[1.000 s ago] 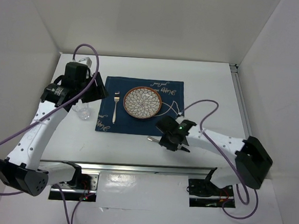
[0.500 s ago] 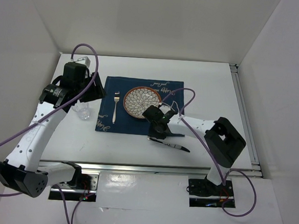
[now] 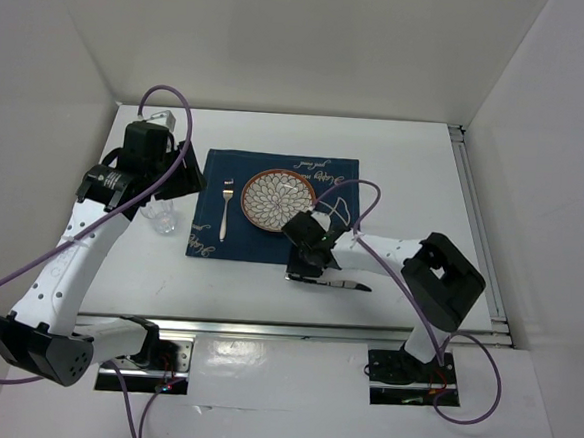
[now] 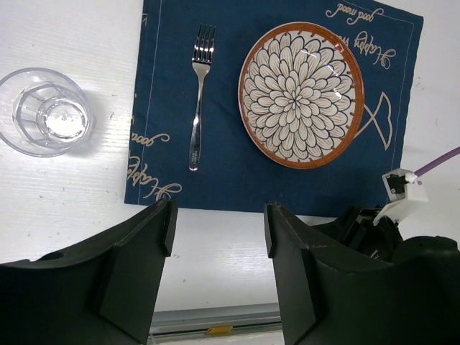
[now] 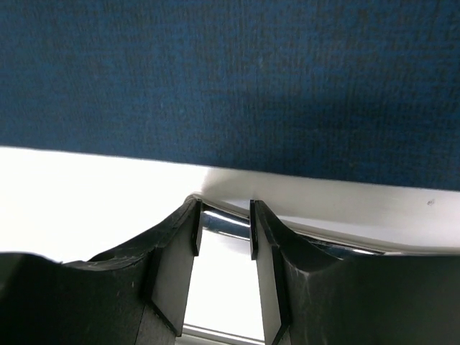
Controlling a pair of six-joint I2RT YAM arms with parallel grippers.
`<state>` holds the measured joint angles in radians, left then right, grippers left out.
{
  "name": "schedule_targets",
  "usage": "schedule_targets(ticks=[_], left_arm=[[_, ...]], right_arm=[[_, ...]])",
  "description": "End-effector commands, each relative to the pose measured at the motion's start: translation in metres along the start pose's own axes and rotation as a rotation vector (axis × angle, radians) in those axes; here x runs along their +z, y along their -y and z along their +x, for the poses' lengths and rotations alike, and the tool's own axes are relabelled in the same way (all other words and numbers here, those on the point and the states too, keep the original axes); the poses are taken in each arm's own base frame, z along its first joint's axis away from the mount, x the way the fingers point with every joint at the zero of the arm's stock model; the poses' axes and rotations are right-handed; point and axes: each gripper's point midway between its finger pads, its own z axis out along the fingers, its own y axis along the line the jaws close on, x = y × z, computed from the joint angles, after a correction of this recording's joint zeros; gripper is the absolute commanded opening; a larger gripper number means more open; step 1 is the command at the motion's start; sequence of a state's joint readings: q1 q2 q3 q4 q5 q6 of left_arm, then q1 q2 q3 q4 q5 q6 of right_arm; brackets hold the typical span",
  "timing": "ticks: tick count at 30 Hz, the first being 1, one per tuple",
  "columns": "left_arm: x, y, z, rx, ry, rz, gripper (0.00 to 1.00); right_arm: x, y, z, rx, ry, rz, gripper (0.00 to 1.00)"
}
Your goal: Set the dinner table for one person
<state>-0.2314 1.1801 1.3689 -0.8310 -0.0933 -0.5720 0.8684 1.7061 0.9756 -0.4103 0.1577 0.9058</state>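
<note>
Presently, left claw (image 4: 219, 212) wide, empty; right claw (image 5: 223, 215) half-open, low at tip of knife (image 3: 338, 281).

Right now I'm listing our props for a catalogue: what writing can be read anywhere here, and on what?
"Happy": cream script on the blue placemat, at two opposite corners.
"good": beside each "Happy"; the following word is too curly to read.
No writing visible on the plate, fork or glass.

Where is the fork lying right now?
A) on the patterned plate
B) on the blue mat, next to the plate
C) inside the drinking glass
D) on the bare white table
B: the fork lies flat on the blue mat, beside the plate and not touching it.
</note>
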Motion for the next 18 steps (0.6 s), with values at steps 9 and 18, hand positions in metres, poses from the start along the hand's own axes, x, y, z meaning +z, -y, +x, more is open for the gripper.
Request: schedule_targets(ticks=[9,18], left_arm=[[-0.007,0.001,-0.009,0.025,0.041,0.007,0.69],[-0.005,0.004,-0.006,0.016,0.031,0.025,0.69]], right_arm=[[-0.020,0.029,0.038,-0.077,-0.064,0.080,0.44],[-0.055,0.023,0.007,-0.007,0.051,0.091,0.52]])
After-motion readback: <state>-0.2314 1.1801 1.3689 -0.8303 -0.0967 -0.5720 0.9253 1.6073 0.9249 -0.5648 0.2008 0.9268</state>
